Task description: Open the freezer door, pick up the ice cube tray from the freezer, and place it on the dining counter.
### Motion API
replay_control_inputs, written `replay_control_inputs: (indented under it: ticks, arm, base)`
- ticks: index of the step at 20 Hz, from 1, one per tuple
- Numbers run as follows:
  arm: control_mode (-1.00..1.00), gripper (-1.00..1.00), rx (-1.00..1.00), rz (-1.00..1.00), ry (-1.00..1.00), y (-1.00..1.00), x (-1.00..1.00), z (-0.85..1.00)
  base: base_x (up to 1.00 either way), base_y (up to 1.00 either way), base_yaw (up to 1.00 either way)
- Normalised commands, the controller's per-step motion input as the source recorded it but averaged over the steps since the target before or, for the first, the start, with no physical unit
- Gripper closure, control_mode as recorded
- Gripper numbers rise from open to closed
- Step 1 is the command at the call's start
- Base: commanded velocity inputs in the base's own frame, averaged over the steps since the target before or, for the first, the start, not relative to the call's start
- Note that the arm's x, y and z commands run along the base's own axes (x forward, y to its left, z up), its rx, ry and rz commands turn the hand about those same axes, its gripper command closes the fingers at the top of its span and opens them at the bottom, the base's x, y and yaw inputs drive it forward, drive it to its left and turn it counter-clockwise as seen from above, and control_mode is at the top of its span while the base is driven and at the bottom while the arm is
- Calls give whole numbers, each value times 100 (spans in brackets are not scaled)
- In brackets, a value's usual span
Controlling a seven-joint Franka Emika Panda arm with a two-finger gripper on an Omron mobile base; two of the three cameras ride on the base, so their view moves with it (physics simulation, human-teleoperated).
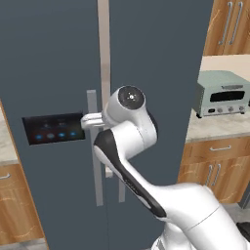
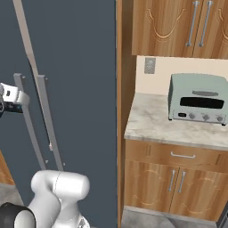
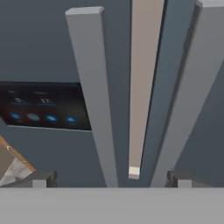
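Fingertips [image 3: 43, 178] rise dark at the bottom left and bottom right of the hand view, set wide with nothing between them but air, so the gripper [image 3: 111, 180] is fully spread and carries nothing. Just past them, running up the middle of that frame, stands the grey bar handle [image 3: 94, 100] of the freezer door [image 3: 39, 52], with the pale seam strip [image 3: 142, 87] beside it and a second bar handle [image 3: 192, 87], belonging to the plain door [image 1: 156, 58], toward the right edge. In the left base view the hand sits at centre frame, close against the handle, next to the black blue-lit control panel [image 1: 52, 128] at centre left. Door shut, so the ice cube tray, presumably inside, is hidden. Far right of both base views, a mint toaster oven [image 2: 198, 98] rests on a marble counter [image 2: 147, 120]. Main risk, as I judge it: both bars lie within the wide finger span, so closing off-centre could clamp the wrong handle or pinch the seam, and a pull would then slip or open the wrong door.
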Motion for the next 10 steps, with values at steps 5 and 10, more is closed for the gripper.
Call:
replay_control_inputs:
  ticks: [5, 10]
  arm:
    - [-100, -100, 0, 0, 0, 9, 41, 0]
    - [-100, -100, 0, 0, 0, 32, 28, 0]
  base:
    - [0, 0, 0]
    - [0, 0, 0]
